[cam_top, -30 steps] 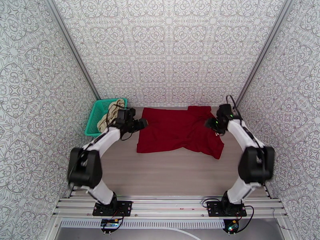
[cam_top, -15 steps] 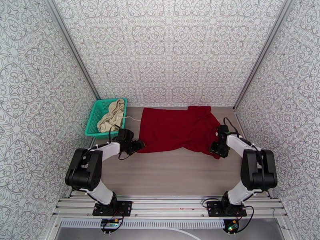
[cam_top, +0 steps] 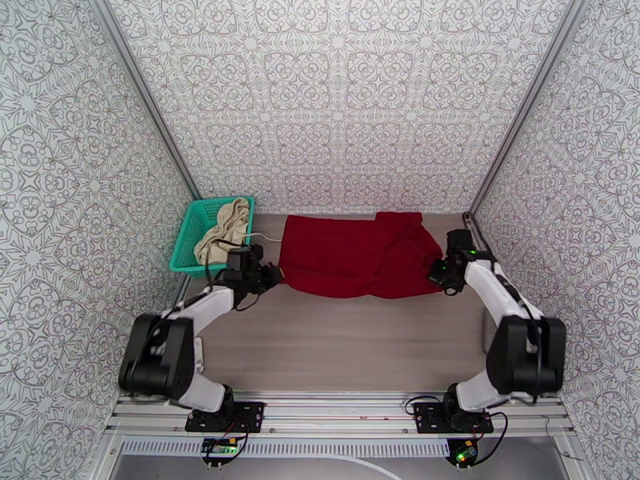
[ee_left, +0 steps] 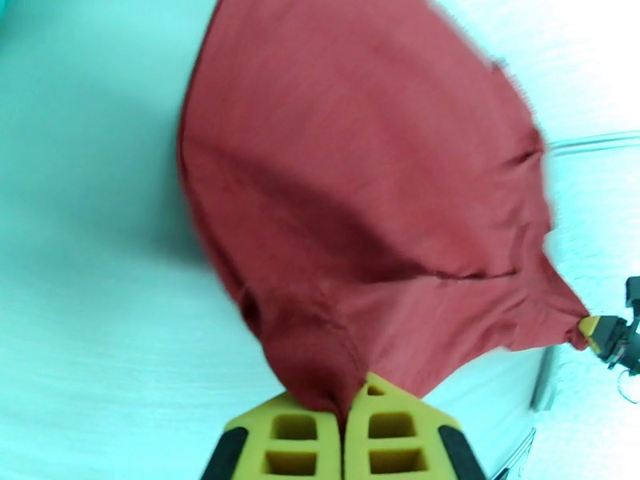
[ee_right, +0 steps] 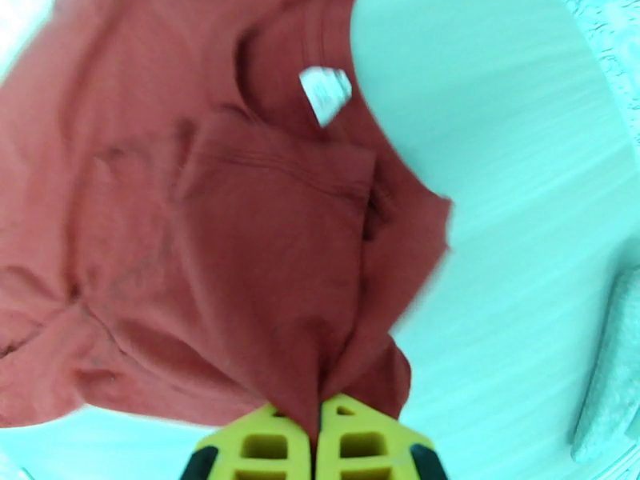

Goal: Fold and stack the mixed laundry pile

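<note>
At the near edge the two arm bases sit bolted to a metal rail (cam_top: 336, 410), and beyond them lies a bare stretch of wooden table (cam_top: 336, 346). Further in, the left gripper (cam_top: 272, 275) sits low over the table at the near left corner of the red shirt (cam_top: 352, 254). In the left wrist view its yellow fingers (ee_left: 284, 442) are pressed together with the shirt's corner pinched between them. The right gripper (cam_top: 438, 274) is at the near right corner of the shirt, and in the right wrist view its yellow fingers (ee_right: 256, 450) are likewise closed tight on a bunch of the red cloth. Between the two grippers the shirt's near edge runs in a shallow sag, and the rest of the shirt spreads toward the back of the table, fairly flat on the left and more rumpled on the right. The right wrist view shows a white label (ee_right: 326, 91) inside the collar. At the far left of the table stands a teal basket (cam_top: 186, 242) with the cream garment (cam_top: 220, 234) heaped in it. A thin white cord (cam_top: 268, 236) trails from the cream garment over the basket's side onto the table, near the shirt's left edge. Patterned walls (cam_top: 336, 98) close in the back and sides.
</note>
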### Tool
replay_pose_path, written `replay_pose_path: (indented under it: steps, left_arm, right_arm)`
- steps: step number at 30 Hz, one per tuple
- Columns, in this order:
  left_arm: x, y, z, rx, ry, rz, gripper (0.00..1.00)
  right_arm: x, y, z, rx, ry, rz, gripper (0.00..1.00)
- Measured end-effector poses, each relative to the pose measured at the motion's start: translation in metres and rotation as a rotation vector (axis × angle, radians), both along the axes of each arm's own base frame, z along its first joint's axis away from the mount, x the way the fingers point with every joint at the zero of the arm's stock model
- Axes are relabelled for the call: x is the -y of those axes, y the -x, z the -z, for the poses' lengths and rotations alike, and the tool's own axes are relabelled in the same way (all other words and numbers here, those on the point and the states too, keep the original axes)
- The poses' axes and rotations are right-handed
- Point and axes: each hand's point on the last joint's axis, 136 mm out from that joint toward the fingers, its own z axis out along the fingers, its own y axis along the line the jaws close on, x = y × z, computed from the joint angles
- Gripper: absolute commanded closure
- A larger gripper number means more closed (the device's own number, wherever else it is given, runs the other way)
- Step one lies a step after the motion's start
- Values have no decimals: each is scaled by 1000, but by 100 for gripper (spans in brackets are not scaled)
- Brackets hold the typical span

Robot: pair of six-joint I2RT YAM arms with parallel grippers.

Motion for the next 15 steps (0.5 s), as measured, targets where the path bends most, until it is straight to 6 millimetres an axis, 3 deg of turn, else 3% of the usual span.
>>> replay_pose_path:
  steps: [3, 6, 7, 11, 13, 15]
  left_arm:
    - [-4, 13, -32, 77, -9, 2, 100]
    - [-9, 31, -45, 81, -30, 4, 100]
    - [-10, 38, -45, 69, -38, 1, 96]
    - [-17, 67, -24, -19, -71, -4, 41]
    - [-21, 85, -3, -84, -83, -18, 38]
    - [-25, 103, 16, -147, -97, -28, 43]
  right_arm:
    - [1, 23, -23, 79, -36, 47, 100]
    - [-4, 52, -32, 112, -80, 86, 100]
    - [-6, 60, -31, 109, -98, 94, 89]
    - [-15, 96, 2, 14, -157, 136, 67]
    - [-19, 123, 28, -70, -181, 170, 60]
    - [-22, 144, 39, -115, -198, 196, 57]
